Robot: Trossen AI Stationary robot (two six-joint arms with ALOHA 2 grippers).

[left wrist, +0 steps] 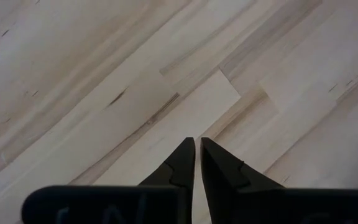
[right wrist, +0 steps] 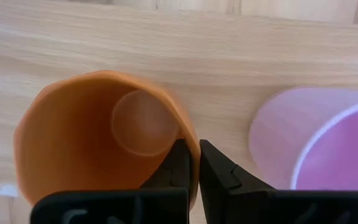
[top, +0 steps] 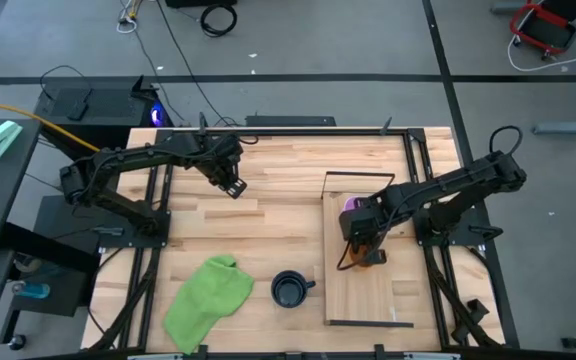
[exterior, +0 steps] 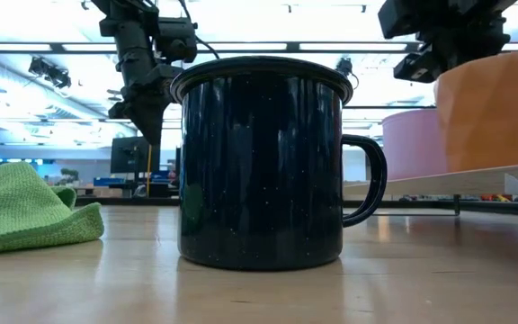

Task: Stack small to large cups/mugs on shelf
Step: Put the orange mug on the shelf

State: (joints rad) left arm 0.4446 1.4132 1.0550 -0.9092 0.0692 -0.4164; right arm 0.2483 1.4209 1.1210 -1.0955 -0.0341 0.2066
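The surface (top: pixel 268 215) is carrying everything, with the shelf (top: pixel 368 295) lying along its right side. The green cloth (top: pixel 208 300) is sitting near the front left, and the black mug (top: pixel 290 289) is standing upright just beside the shelf's front left edge, not yet on it. On the shelf, the purple mug (top: pixel 350 204) and the orange mug (top: pixel 366 250) are standing near each other, apart as far as the right wrist view shows.

Judging the risks: the right claw (top: pixel 364 240) is pinching only the thin rim of the orange mug, so the mug could be tilting or slipping free if lifted quickly. The purple mug is sitting close enough that a sideways swing could be knocking it. The black mug is the largest, so nesting order could go wrong if it ends up on top.

The right claw is clamping narrowly on the orange mug's wall, one finger inside and one outside. The left claw (top: pixel 232 184) is hovering over bare wood at the rear left of the surface, its fingers (left wrist: pixel 182 165) almost together with a thin gap, holding nothing.
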